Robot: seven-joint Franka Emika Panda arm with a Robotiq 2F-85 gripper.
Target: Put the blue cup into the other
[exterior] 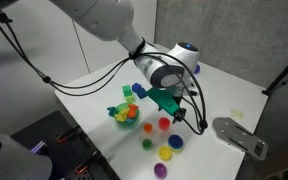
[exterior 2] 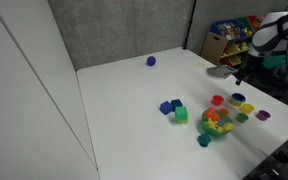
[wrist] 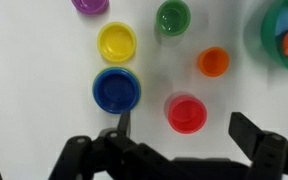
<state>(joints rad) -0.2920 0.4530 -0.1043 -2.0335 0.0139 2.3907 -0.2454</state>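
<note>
Yellow cup (wrist: 117,42), green cup (wrist: 172,17), orange cup (wrist: 213,62), red cup (wrist: 186,113), purple cup (wrist: 89,5), white table (wrist: 34,60)

dark-blue cup (wrist: 116,90), yellow cup (wrist: 117,42), green cup (wrist: 172,17), orange cup (wrist: 213,62), red cup (wrist: 186,113), white table (wrist: 44,60).

1. This looks like a robotics lab: a closed-off test cell, not a home or a kitchen.
2. A big white robot arm (exterior: 99,18) reaches over a plain white desk (exterior 2: 124,95), and black cables (exterior: 26,58) hang loose from it.
3. A bare grey panel (exterior 2: 114,30) stands behind the desk and a pale one (exterior 2: 24,90) closes off its side.
4. The desk carries small bright plastic toys (exterior: 149,125).
5. Past the desk's far corner, a shelf (exterior 2: 224,45) is crammed with more colourful things, too small to make out.
6. A grey metal plate (exterior: 239,135) lies at the desk's edge, near a dark slanted pole (exterior: 284,70).
</note>
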